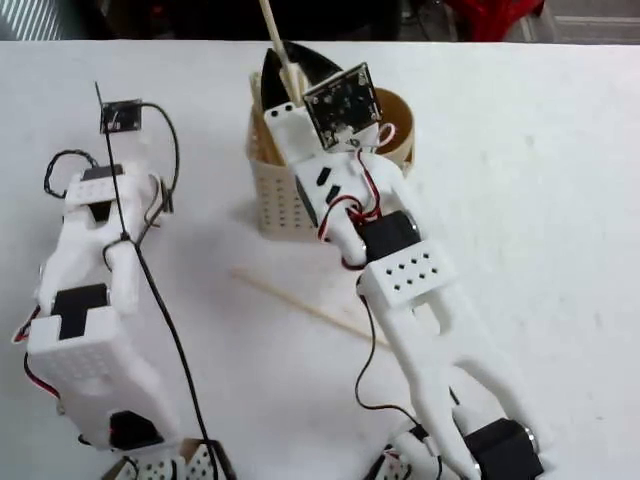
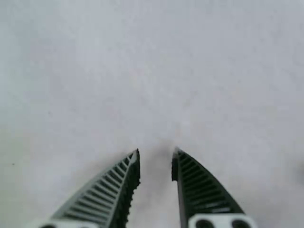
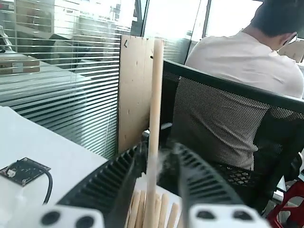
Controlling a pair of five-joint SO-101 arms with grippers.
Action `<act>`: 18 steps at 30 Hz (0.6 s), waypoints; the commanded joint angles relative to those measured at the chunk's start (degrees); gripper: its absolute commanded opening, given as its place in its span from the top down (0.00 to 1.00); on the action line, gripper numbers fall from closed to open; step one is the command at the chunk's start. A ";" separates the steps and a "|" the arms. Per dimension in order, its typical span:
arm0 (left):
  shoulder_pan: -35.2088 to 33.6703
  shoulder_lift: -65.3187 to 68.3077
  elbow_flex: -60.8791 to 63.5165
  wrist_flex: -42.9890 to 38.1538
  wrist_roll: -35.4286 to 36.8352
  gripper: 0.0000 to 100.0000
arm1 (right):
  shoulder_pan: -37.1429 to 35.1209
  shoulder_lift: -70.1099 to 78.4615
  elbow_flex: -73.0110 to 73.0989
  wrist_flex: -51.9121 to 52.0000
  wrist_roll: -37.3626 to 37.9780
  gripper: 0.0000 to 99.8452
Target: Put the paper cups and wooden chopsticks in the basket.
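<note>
A: The right gripper (image 3: 156,154) is clamped on the held stick (image 3: 156,104), upright over the basket (image 1: 278,205), top centre!
B: The left gripper (image 2: 156,164) is slightly open and empty. The loose stick (image 1: 310,303) lies diagonally mid-frame, nearer the right arm.

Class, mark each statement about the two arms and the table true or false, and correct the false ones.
1. The right claw grips the held chopstick upright. True.
2. The left claw holds a paper cup. False: it is open and empty over the bare table.
3. A loose chopstick lies on the table between the arms. True.
4. The basket sits under the left claw. False: it stands below the right claw.
</note>
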 commanded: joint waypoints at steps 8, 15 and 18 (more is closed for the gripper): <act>0.84 -0.31 -2.02 -1.23 -0.62 0.87 | -2.86 -12.09 -2.73 21.32 -0.35 0.86; 0.84 -0.31 -2.02 -1.23 -0.62 0.87 | -13.41 -19.12 -2.73 56.40 13.98 0.89; 0.84 -0.31 -2.02 -1.23 -0.62 0.87 | -18.33 -16.48 -1.67 67.12 20.84 0.89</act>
